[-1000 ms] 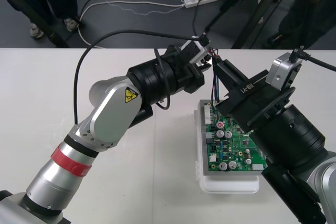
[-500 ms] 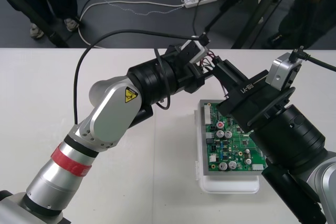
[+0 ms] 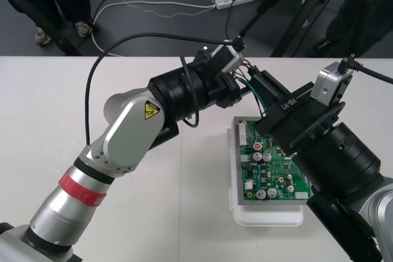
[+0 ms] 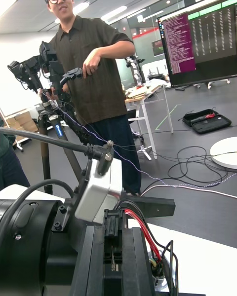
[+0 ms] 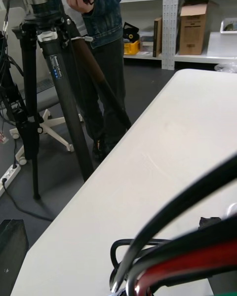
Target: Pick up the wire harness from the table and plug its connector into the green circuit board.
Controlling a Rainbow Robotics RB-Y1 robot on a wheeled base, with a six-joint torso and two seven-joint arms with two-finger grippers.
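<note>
Front view: two pincers stood over the far end of one green circuit board (image 3: 274, 165) on the desk (image 3: 61, 121). The grip of the left pincer (image 3: 237, 78) could not be told. Right wrist view: the right pincer (image 4: 115, 256) was clamped on the single harness (image 4: 144, 234) at its black plug (image 4: 112, 223).

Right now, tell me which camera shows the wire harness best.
The right wrist view: the wire harness shows most fully there, red and black wires curving down. The front view shows a short stretch near the far end of the circuit board; the left wrist view, a few wires close.
</note>
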